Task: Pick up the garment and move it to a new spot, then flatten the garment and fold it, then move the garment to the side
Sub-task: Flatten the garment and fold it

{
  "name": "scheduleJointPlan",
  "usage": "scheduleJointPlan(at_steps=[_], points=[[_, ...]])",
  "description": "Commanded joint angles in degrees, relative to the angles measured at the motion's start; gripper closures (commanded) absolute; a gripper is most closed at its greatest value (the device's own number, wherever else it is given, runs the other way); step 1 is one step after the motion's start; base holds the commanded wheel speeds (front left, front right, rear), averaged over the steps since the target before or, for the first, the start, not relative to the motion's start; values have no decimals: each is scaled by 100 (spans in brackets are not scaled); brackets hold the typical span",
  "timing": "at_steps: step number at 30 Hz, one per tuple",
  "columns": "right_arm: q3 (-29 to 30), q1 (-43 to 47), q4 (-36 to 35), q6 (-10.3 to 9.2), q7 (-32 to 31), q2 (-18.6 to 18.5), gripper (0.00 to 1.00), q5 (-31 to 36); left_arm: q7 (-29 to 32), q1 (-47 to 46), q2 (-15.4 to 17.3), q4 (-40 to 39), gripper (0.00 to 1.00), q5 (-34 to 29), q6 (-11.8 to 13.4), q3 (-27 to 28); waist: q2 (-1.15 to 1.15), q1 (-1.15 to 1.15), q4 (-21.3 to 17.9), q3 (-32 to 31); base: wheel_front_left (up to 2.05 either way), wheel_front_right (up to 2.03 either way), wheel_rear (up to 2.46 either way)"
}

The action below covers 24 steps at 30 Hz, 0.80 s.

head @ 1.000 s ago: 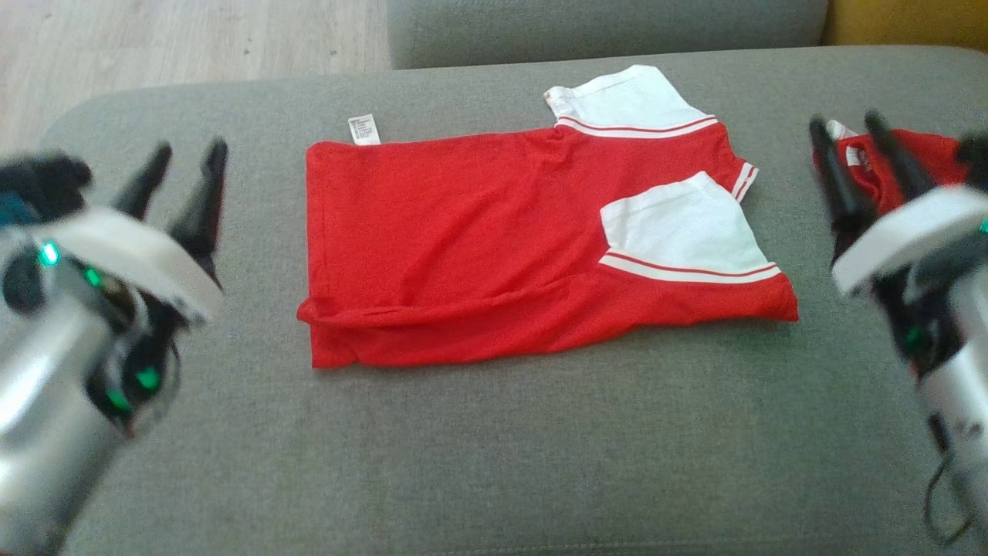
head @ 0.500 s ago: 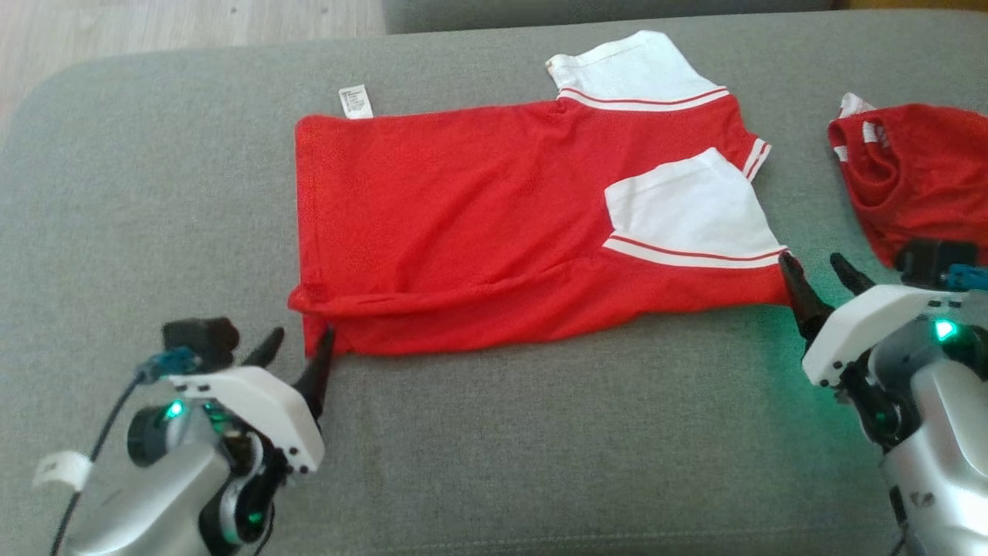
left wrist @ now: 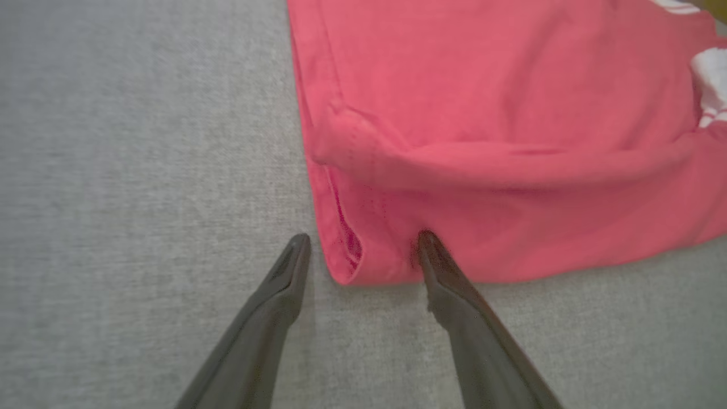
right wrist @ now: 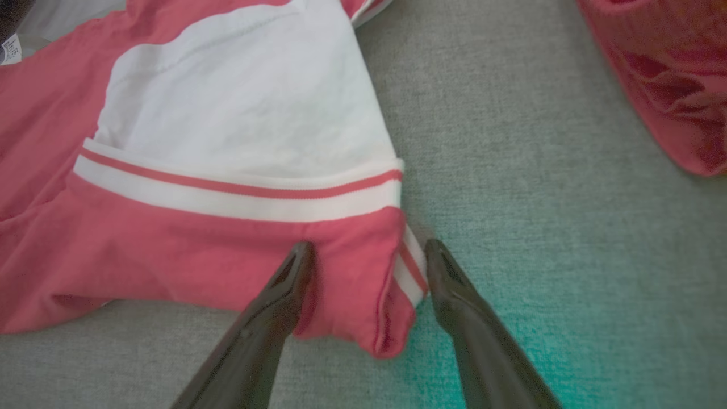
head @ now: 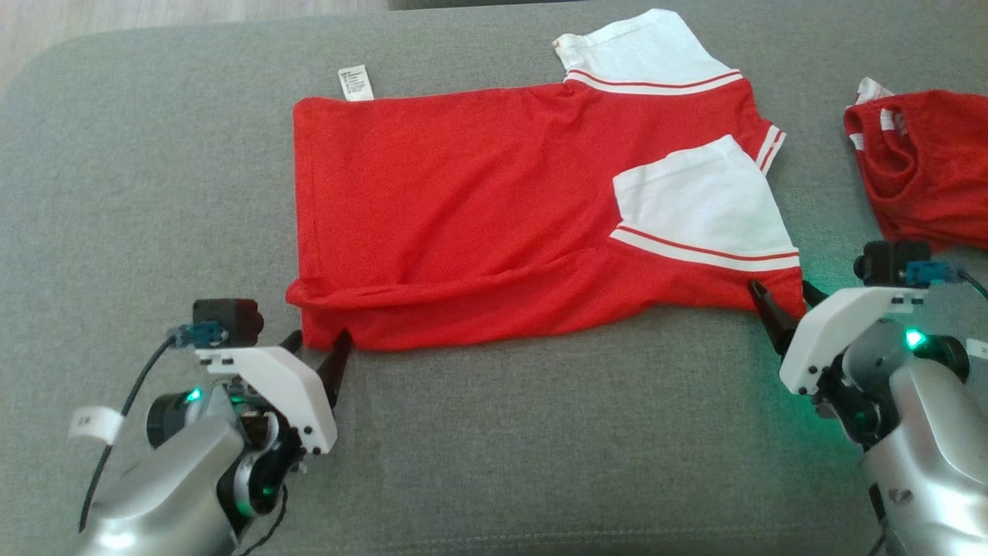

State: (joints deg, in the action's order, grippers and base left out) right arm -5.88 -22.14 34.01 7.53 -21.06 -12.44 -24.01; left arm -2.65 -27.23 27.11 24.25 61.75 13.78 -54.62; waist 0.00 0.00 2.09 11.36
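A folded red garment (head: 494,208) with white sleeves lies flat across the middle of a grey cushion (head: 540,448). The left fingers (head: 338,363) straddle its near left corner, spread wide and gripping nothing, with one tip on the fabric and one on the cushion. The right fingers (head: 768,313) straddle the near right corner likewise, wide apart and empty. A second red garment (head: 926,170) lies crumpled well off to the right.

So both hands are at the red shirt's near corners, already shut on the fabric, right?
No, they are open. The left hand and right hand sit at the near corners of the red shirt, fingers astride the fabric, as both wrist views show.
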Motion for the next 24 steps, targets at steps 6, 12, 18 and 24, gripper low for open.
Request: scheduleJointPlan(at_steps=[6, 12, 18, 24], points=[[-254, -157, -123, -4, -278, 51, 47, -29, 337, -323, 59, 90, 74, 138, -153, 82, 0, 0, -26, -7, 0, 0, 0], [-268, -107, -161, -4, -140, -2, 100, -110, 320, -258, 177, 108, 100, 228, -171, 165, 0, 0, -16, -182, 0, 0, 0], [-242, 67, -351, -4, -238, -254, 100, -187, 448, -67, 611, -316, 100, 322, -208, 216, 0, 0, 26, -422, 0, 0, 0], [-302, 583, -895, -4, -645, -518, 100, -322, 617, 314, 1088, -1028, 100, 421, -17, 218, 0, 0, 28, -603, 0, 0, 0]])
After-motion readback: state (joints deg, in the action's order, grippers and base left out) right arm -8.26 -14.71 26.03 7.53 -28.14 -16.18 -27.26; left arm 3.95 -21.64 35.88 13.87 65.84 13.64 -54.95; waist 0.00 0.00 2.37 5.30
